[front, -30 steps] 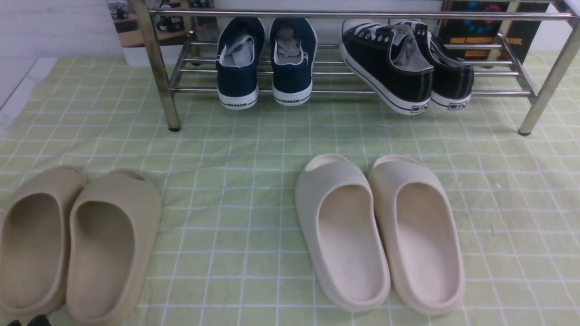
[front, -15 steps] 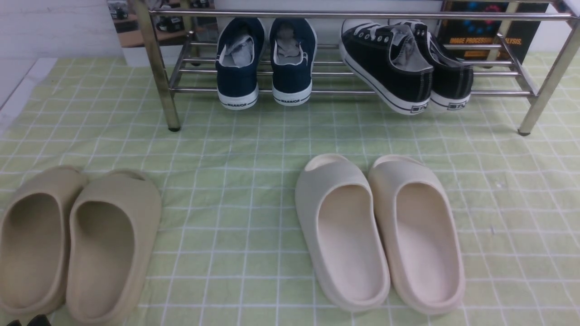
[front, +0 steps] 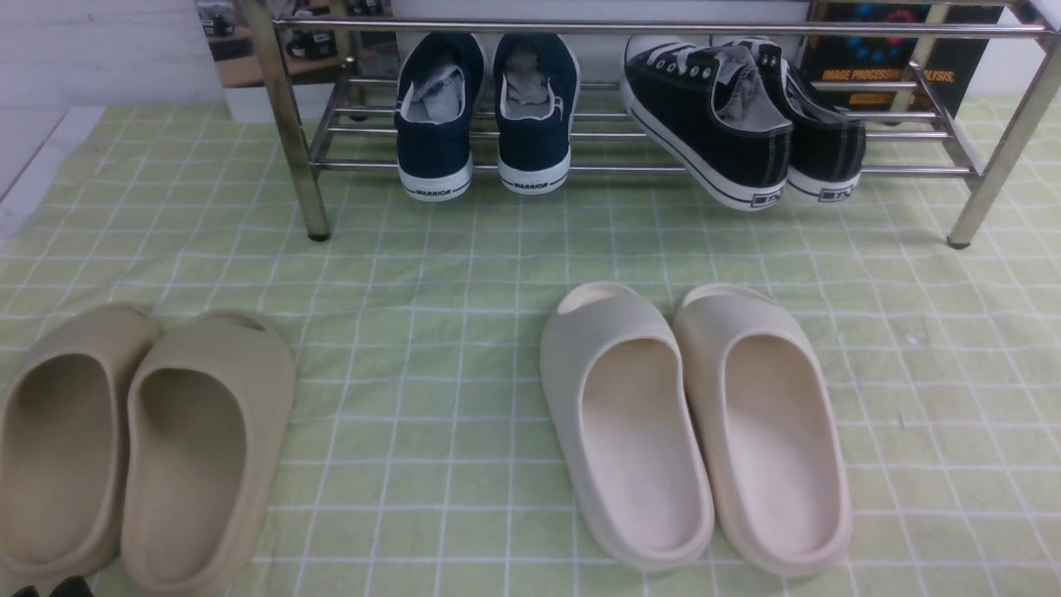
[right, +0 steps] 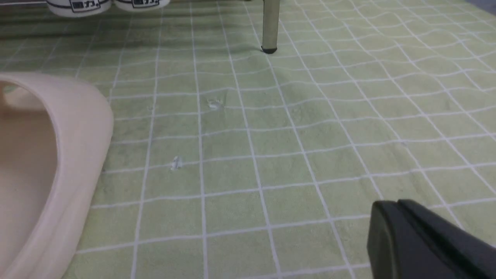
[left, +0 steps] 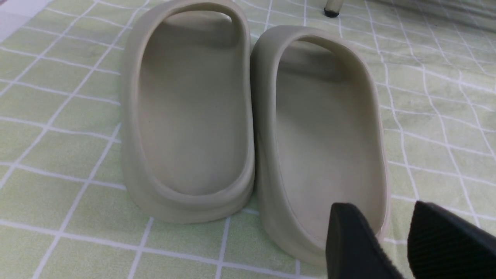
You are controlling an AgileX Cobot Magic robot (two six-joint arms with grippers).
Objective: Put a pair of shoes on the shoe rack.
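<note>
The checked cloth (front: pixel 472 265), green with white lines and soft wrinkles, spreads beneath and in front of the rack (front: pixel 580 28), a stiff frame of glossy, round chrome bars on thick legs. In front of the rack's right half sit the cream slides (front: pixel 572 390); in front and towards its left, the tan slides (front: pixel 269 365). Both look like smooth, matte moulded foam, rounded and seamless.

The black shoes (front: pixel 754 157) are on the rack's lower shelf, towards its right end, heels overhanging the front bar. They should be light: canvas that gives when pinched, over a firmer rubber sole that grips well but could snag on the bars. Nothing fragile; best held at the stitched heel, one finger inside the grey lining. On the same shelf, left of them, the navy shoes (front: pixel 438 149) repeat that cloth and white rubber.

In front of the rack, the left gripper (left: pixel 381 221) stands open and empty; the right gripper (right: pixel 391 217) is closed on nothing. Placing looks finished.
</note>
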